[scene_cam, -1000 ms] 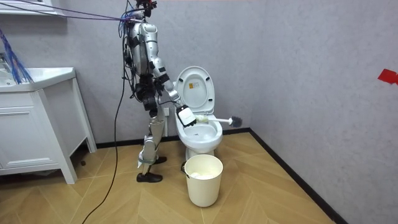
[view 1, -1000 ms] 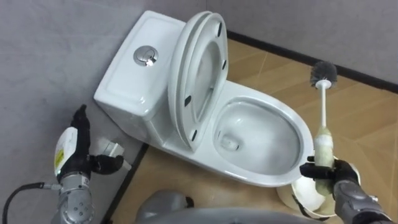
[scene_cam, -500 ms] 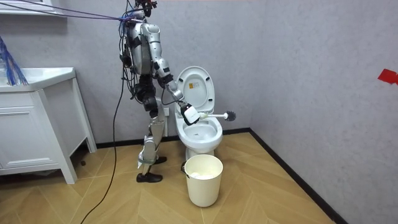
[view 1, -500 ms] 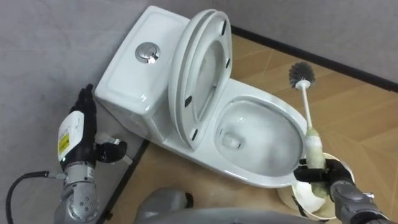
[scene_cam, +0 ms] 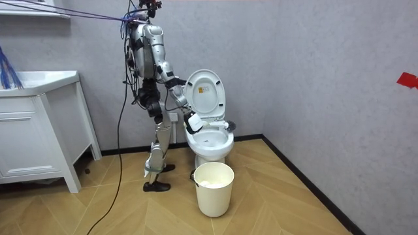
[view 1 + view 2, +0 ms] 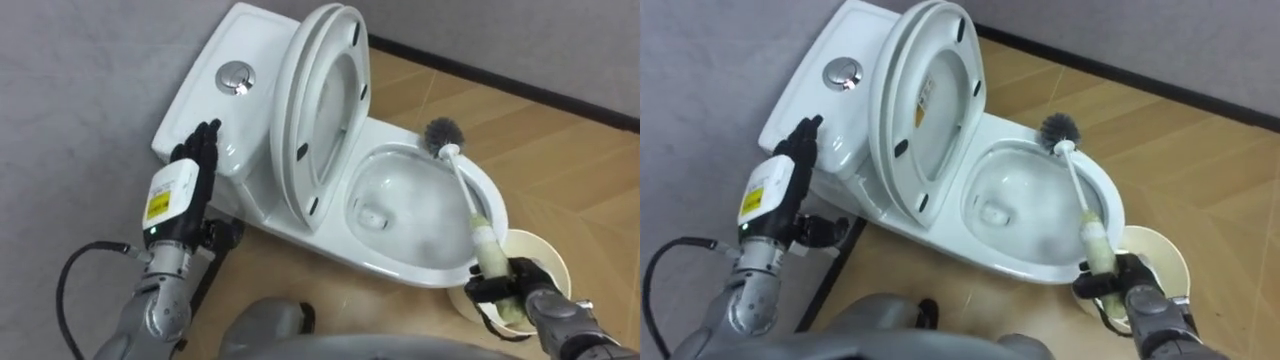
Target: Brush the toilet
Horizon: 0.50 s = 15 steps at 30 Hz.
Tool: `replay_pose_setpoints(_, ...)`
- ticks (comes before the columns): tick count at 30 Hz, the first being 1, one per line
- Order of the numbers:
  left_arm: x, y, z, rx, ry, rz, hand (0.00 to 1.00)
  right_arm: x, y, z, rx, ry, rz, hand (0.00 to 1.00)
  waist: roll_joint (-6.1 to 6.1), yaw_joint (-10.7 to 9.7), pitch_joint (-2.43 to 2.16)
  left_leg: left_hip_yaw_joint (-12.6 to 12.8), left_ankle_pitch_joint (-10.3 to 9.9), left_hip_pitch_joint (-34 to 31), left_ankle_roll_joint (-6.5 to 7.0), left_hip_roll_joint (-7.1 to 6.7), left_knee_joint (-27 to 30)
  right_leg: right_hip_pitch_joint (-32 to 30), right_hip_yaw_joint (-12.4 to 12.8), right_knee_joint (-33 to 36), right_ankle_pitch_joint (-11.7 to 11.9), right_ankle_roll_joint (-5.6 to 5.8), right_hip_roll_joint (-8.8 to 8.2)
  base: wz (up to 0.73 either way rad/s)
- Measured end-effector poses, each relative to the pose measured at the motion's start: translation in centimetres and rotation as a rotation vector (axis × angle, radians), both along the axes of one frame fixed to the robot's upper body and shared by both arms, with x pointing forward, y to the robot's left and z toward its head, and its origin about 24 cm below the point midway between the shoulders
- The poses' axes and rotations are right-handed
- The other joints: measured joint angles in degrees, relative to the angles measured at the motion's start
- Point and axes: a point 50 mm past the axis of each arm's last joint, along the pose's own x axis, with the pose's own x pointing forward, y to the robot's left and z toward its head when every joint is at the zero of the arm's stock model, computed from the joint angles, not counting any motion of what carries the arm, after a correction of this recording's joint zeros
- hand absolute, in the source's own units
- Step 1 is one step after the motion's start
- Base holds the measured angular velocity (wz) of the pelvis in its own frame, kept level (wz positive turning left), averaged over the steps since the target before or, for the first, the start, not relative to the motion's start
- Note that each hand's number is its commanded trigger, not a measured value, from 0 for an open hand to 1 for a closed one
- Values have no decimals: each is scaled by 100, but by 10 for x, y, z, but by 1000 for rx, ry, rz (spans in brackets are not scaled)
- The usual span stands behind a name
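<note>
The white toilet [image 6: 400, 262] stands with lid and seat [image 6: 318, 100] raised against the tank [image 6: 215, 105]. My right hand [image 6: 512, 287] is shut on the cream grip of the toilet brush [image 6: 466, 195] at the bowl's near right rim. The brush slants up and away, and its grey bristle head [image 6: 443, 134] hangs over the bowl's far right rim. In the right eye view the bristle head [image 6: 1059, 128] sits at the same rim above my right hand [image 6: 1118, 283]. My left hand [image 6: 183, 188] is open, fingers straight, beside the tank's left corner.
A cream waste bin [image 6: 535, 260] stands on the wood floor just right of the bowl, under my right hand; in the room view this bin [image 5: 213, 188] is in front of the toilet. A white cabinet [image 5: 39, 130] stands at the room view's left. I stand beside the tank.
The brush head has swung left and down, from over the floor beyond the toilet to the bowl's far rim. My left hand has risen to the tank's corner.
</note>
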Motion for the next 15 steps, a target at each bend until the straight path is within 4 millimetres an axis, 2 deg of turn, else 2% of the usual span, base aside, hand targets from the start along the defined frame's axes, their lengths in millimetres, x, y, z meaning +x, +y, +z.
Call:
replay_pose_setpoints(4, -1, 6, -10, 93, 36, -21, 0, -3, 0, -1, 8, 12, 9, 100, 29, -120, 10, 108, 12, -54, -4, 41, -10, -127, 89, 29, -1, -11, 0, -12)
replay_pose_setpoints(10, -1, 13, -11, 175, 45, -1, 0, -6, -1, -2, 2, 30, 27, 100, 29, -199, 14, 289, 21, -62, -16, 68, -96, -303, 214, 178, -42, -49, -52, -14)
replay_pose_setpoints(15, 2, 18, -12, 215, 55, 16, 0, -10, -5, -2, -15, 76, 65, 100, 25, -264, 13, 380, 25, -104, -12, 70, -94, -395, 323, 238, -76, -39, -57, -7)
